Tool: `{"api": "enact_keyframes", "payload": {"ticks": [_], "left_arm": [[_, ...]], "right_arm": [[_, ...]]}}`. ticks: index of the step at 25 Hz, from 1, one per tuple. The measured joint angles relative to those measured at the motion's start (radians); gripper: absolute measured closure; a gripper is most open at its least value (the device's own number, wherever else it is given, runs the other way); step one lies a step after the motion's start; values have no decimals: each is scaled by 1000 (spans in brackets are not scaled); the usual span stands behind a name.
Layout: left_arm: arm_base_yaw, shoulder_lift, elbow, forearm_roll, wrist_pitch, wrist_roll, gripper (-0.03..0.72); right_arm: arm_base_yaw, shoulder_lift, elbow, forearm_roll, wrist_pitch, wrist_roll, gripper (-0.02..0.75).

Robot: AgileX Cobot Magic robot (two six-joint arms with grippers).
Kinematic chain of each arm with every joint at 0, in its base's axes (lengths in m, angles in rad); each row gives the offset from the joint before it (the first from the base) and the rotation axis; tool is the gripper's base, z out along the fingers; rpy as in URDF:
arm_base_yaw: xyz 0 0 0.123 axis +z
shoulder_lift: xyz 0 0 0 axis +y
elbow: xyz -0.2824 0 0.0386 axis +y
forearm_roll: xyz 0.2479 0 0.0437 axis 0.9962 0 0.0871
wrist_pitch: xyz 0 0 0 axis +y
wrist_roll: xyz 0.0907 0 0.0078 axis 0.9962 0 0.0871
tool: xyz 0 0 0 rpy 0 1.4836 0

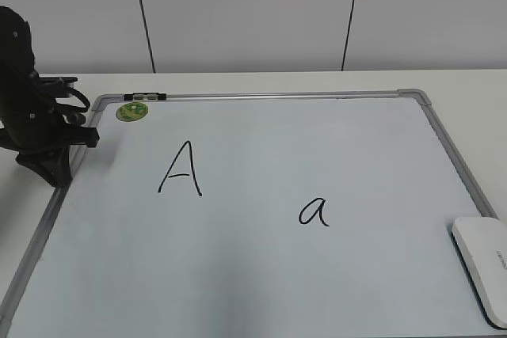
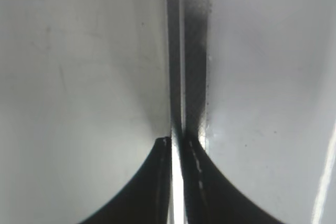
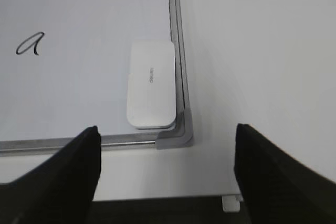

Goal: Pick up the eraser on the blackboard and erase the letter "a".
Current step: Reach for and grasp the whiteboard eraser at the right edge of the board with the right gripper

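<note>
The blackboard (image 1: 261,290) lies flat on the table, pale bluish-white with a grey frame. The white eraser (image 1: 485,267) lies at its near right corner; it also shows in the right wrist view (image 3: 151,84), against the frame. The small letter "a" (image 1: 314,211) is written right of the middle and shows in the right wrist view (image 3: 30,43). My right gripper (image 3: 165,150) is open and empty, above the table edge short of the eraser; it is out of the exterior view. My left gripper (image 2: 178,142) is shut, resting at the board's left frame (image 2: 184,66); its arm (image 1: 36,116) shows at the left.
A taller capital "A" (image 1: 181,169) is written left of the middle. A round green magnet (image 1: 131,111) sits at the board's far left corner. A grey wall stands behind the white table (image 1: 467,100). The table's near edge shows in the right wrist view (image 3: 157,195).
</note>
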Motion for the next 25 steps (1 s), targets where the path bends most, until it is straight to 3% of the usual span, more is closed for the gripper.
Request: {"api": "enact_keyframes", "payload": {"ticks": [8, 19, 22, 25], "left_arm": [[0, 0, -1, 0, 2, 0, 661], [0, 0, -1, -3, 2, 0, 659], [0, 0, -1, -5, 2, 0, 659], [0, 0, -1, -5, 2, 0, 659]], "right_arm": [[0, 327, -71, 13, -11, 0, 151], [0, 883, -308, -26, -58, -9, 151], [0, 917, -324, -26, -58, -10, 151], [0, 1146, -401, 49, -56, -45, 150]]}}
